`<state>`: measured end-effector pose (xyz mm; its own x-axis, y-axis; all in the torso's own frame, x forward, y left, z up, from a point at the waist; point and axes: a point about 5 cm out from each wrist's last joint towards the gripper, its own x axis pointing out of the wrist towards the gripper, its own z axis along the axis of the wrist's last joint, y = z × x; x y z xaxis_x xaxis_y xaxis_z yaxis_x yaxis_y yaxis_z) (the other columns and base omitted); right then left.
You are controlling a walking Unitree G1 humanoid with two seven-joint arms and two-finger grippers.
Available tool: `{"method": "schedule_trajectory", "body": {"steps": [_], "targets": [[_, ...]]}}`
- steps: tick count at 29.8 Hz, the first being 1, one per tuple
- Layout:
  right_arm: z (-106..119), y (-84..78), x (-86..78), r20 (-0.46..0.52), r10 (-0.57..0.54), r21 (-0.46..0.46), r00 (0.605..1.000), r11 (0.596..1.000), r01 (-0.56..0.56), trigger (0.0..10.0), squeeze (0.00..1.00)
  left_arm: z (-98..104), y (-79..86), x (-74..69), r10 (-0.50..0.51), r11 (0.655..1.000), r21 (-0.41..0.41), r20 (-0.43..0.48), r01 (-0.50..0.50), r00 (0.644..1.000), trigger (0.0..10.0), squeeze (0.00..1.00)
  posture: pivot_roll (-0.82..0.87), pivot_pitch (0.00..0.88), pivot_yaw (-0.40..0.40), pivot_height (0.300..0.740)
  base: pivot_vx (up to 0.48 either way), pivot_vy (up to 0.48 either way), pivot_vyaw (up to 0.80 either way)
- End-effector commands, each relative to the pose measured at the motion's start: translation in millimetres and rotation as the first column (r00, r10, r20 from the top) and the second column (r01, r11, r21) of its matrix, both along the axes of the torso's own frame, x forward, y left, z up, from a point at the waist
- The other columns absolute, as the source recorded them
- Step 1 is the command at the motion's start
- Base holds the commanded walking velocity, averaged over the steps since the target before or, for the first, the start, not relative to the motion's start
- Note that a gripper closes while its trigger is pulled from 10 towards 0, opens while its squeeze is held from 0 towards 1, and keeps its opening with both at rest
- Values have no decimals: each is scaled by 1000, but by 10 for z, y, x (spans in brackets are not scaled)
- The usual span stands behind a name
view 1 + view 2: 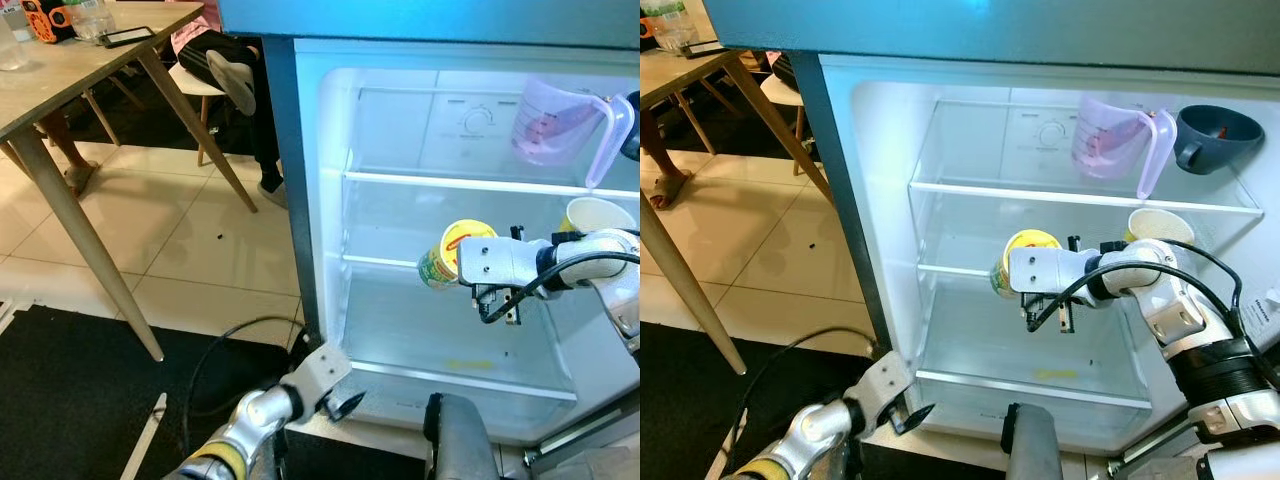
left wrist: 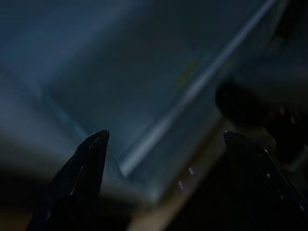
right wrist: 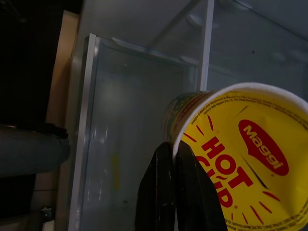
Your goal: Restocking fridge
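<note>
The right tool (image 1: 1012,272) is holding a yellow noodle cup (image 1: 1018,262) tipped on its side, fingers (image 3: 168,192) pinched together on the cup's rim, at the front edge of the fridge's (image 1: 970,330) middle shelf (image 1: 950,270). The left tool (image 1: 338,402) is hanging low by the fridge's bottom front edge, its fingers apart and holding nothing.

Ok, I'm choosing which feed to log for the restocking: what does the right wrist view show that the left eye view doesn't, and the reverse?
Right wrist view: red Maggi Hot Cup lettering on the noodle cup, its rim pinched by the right gripper.
Left eye view: the pink measuring jug on the top shelf, a paper cup below it, and the left gripper, low and open.
Both: the noodle cup held inside the open fridge.
</note>
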<state>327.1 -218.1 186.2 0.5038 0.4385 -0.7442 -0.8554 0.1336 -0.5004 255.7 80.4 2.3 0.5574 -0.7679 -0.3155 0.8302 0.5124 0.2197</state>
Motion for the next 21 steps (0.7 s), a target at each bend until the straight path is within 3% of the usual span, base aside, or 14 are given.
{"method": "schedule_trajectory", "body": {"steps": [1, 7, 13, 21], "targets": [[33, 1, 49, 17, -15, -30, 1000, 999, 15, 10000, 0, 99, -75, 43, -25, 999, -39, 53, 27, 998, 10000, 0, -56, 0, 11, 375, 0, 0, 0], [92, -14, 97, 46, -29, -57, 999, 998, 32, 10000, 0, 250, -152, 113, -44, 995, -88, 125, 56, 991, 10000, 0, -56, 0, 11, 375, 0, 0, 0], [213, -33, 258, 127, -134, -51, 983, 989, 141, 10000, 0, 477, -253, 188, -38, 982, -170, 238, 80, 970, 10000, 0, -54, 0, 2, 375, 0, 0, 0], [258, -27, 340, 138, -172, -47, 975, 983, 180, 10000, 0, 575, -330, 185, -39, 968, -228, 269, 103, 962, 10000, 0, -55, 0, 2, 375, 0, 0, 0]]}}
